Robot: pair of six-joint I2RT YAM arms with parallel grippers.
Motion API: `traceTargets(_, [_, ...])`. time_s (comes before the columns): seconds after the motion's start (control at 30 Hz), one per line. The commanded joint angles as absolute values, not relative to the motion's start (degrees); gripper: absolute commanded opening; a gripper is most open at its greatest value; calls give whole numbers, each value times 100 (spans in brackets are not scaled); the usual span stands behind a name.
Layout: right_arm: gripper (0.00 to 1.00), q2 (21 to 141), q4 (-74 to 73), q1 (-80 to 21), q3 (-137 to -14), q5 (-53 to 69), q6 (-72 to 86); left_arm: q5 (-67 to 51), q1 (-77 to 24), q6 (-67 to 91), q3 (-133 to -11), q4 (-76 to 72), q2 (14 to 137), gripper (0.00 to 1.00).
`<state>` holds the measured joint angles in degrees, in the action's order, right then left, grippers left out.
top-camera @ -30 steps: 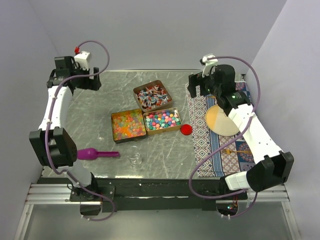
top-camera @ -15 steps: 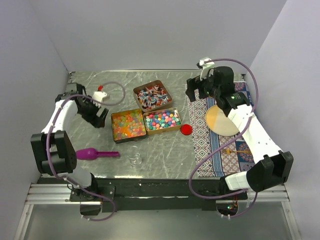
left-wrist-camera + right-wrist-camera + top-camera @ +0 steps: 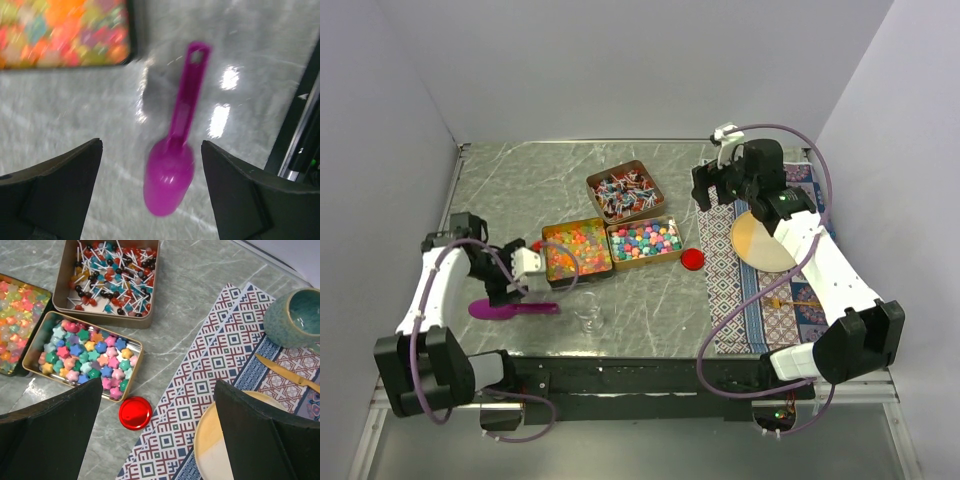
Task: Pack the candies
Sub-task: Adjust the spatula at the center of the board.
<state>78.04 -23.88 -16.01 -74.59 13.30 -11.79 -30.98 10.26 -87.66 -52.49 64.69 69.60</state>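
My left gripper point(image 3: 151, 145) hangs open over the purple plastic scoop point(image 3: 169, 175), near the multicoloured jelly candies point(image 3: 60, 30). My right gripper point(image 3: 159, 385) is open as well

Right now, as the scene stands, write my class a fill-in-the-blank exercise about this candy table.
The scoop below the left gripper's open jaws is ___. The candies sit in ___ open tins. The right gripper holds ___. The lid beside the star-shaped candies is ___.
Missing words: purple; three; nothing; red.
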Motion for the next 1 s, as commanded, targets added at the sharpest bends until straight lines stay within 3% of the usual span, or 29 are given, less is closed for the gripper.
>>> traceTargets(0.0, [100, 7629, -2320, -1644, -7436, 1178, -1389, -3621, 625, -9501, -4826, 6610, 6496, 85])
traceTargets(0.33, [100, 7699, -2426, -1644, -7541, 1230, -1354, -3674, -333, -8219, -4018, 5908, 6311, 70])
traceTargets(0.53, [100, 7787, -2417, -1644, -7708, 1160, -1380, -3375, -782, -7787, -3358, 5116, 5757, 70])
traceTargets(0.97, [100, 7752, -2400, -1644, -7603, 1327, -1309, -3331, -791, -7400, -3542, 4693, 6451, 63])
